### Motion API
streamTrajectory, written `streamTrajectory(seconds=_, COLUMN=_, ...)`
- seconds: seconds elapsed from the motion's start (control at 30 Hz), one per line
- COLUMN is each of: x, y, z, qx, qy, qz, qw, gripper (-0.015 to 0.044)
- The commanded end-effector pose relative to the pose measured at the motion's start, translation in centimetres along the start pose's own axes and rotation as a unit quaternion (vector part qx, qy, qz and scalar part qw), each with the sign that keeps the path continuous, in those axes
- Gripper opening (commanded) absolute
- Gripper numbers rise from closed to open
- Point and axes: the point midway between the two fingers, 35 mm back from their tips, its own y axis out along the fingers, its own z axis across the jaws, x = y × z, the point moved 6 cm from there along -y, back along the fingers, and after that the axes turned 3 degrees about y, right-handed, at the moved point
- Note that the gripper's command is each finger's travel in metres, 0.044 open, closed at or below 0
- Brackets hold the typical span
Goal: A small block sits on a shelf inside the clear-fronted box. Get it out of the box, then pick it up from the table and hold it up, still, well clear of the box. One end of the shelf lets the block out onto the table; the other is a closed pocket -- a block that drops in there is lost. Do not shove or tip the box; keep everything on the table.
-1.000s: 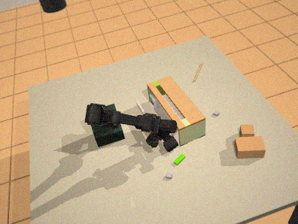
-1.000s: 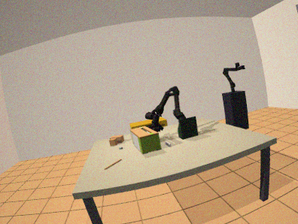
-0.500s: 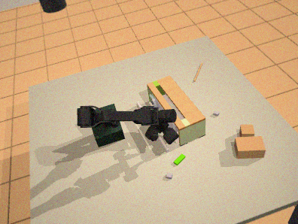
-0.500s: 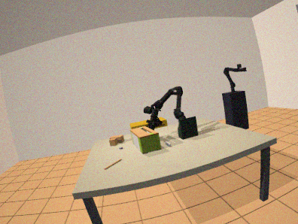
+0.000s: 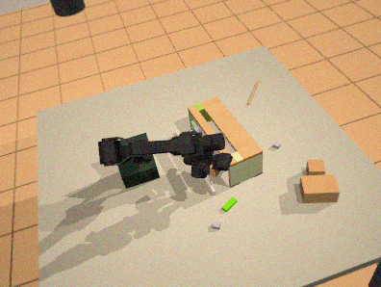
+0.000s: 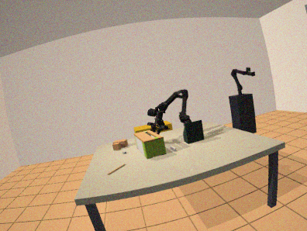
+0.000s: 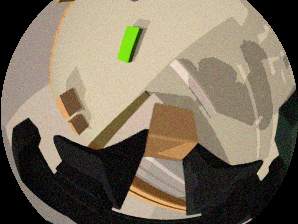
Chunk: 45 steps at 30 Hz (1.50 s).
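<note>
Gripper (image 5: 210, 169) grips block (image 7: 172, 132) beside box (image 5: 245, 166), green bar (image 5: 229, 204) nearby

No text, label, brand, number or sign can be read anywhere.

The black tool (image 5: 212, 166) partly hides the small orange-brown block (image 7: 172, 133) from above; beneath it, the tan-topped clear-fronted box's (image 5: 231, 126) front is partly masked.

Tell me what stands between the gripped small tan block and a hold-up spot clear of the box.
Nothing visible. The small tan block sits between the black gripper's fingers, beside the tan-topped box's green end; space above is open.
</note>
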Motion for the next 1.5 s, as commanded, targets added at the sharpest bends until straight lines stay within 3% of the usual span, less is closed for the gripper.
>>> streamTrajectory(seconds=0.0, x=-0.3, y=-0.3, z=-0.1, qx=0.0, qy=-0.077, qz=-0.004, qw=0.997, gripper=0.0)
streamTrajectory(seconds=0.33, x=-0.9, y=-0.9, z=-0.6, qx=-0.007, qy=-0.279, qz=-0.012, qw=0.96, gripper=0.0)
streamTrajectory(seconds=0.7, x=-1.5, y=-1.6, z=-1.2, qx=-0.014, qy=-0.489, qz=-0.019, qw=0.872, gripper=0.0)
streamTrajectory(seconds=1.07, x=-2.0, y=-2.4, z=-1.6, qx=-0.023, qy=-0.673, qz=-0.025, qw=0.739, gripper=0.0)
streamTrajectory(seconds=1.47, x=-2.5, y=-3.2, z=-2.2, qx=-0.034, qy=-0.835, qz=-0.03, qw=0.549, gripper=0.0)
